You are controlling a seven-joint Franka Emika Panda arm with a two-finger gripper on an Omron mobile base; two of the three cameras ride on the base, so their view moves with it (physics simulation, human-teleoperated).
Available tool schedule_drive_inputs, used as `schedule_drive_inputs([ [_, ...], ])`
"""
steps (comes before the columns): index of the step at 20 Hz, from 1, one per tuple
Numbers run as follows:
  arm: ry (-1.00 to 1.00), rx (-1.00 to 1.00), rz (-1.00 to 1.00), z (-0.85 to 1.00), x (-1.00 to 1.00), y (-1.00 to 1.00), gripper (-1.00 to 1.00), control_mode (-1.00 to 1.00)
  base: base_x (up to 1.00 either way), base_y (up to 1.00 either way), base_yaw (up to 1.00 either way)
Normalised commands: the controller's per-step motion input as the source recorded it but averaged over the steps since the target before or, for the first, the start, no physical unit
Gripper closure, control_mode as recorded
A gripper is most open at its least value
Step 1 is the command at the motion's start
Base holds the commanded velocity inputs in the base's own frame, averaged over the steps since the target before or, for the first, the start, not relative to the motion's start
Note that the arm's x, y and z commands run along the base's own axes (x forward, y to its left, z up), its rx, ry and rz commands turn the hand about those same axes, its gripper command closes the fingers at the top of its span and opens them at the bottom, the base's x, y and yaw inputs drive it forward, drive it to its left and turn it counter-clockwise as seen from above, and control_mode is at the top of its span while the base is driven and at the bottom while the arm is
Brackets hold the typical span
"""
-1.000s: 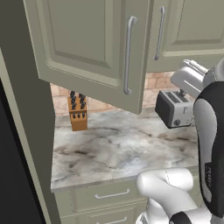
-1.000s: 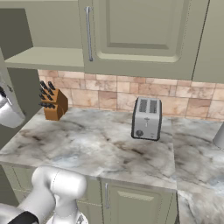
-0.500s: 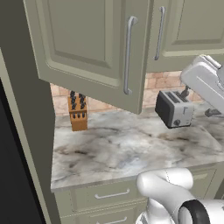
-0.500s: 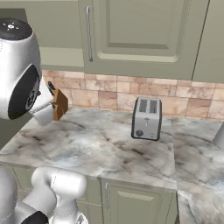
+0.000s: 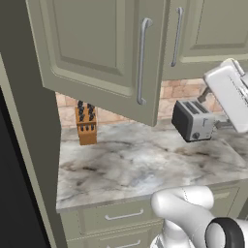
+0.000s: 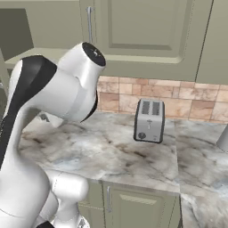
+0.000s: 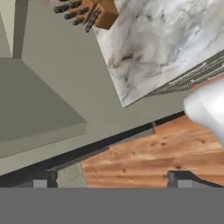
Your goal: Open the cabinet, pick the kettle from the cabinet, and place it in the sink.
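The cabinet [image 5: 106,48] hangs on the wall above the bench, and its left door stands swung out toward the room, with a long silver bar handle [image 5: 141,60] near its free edge. The door beside it is closed and carries its own vertical handle [image 5: 178,36]. In the right base view the opened compartment [image 6: 18,31] shows as a dark space at the upper left; what is inside I cannot tell. The kettle and the sink I cannot make out in these views.

Under the open door, a wooden knife block [image 5: 86,123] stands on the marble bench [image 5: 145,164], close to the tiled back wall. A boxy silver toaster [image 5: 193,120] stands further right on the same bench, well apart from the knife block. Below the bench edge are pale drawers with short horizontal handles [image 5: 124,215].

The tool [image 7: 109,179] looks down past the corner of the bench toward a wooden floor [image 7: 166,153]. Its two dark tips stand far apart at the bottom of the hand view, so it is spread wide, and nothing is between them.
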Motion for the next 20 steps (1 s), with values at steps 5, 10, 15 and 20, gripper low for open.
schedule_drive_inputs([
  [5,0.18,0.26,0.15,-0.02,0.33,0.07,-1.00,-1.00,0.00,0.00,0.00],
  [10,0.20,0.21,0.15,0.00,0.33,0.05,-1.00,-1.00,0.00,0.00,0.00],
  [15,0.21,0.17,0.13,0.00,0.37,0.08,-1.00,-1.00,0.00,0.00,0.00],
  [20,0.16,0.10,0.13,0.00,0.33,0.23,-1.00,-1.00,0.00,0.00,0.00],
])
